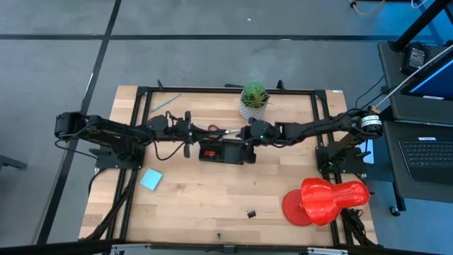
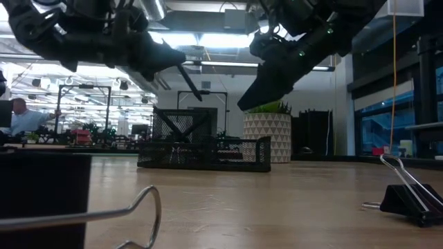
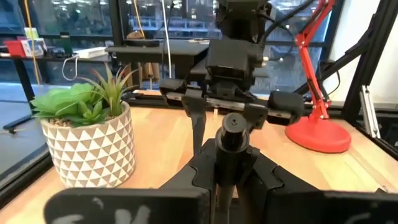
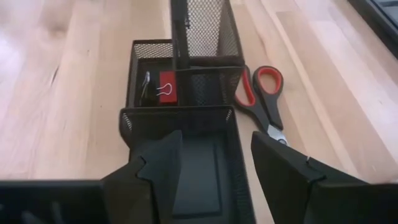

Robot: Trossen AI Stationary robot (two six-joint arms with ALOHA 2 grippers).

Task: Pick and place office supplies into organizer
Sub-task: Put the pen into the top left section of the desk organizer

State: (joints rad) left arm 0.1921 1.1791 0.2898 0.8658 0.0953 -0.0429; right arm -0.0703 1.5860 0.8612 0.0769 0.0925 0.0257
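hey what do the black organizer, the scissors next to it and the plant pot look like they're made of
Organizer: looks like black wire mesh, matte; its walls are see-through grid. Scissors: glossy red handles, probably plastic, with bright blades that look like metal. Plant pot: white with a grey triangle pattern and a dull finish, possibly ceramic or plastic; the look leaves that open.

Black mesh organizer (image 4: 186,118), red-handled scissors (image 4: 261,99), white triangle-patterned pot (image 3: 93,146).
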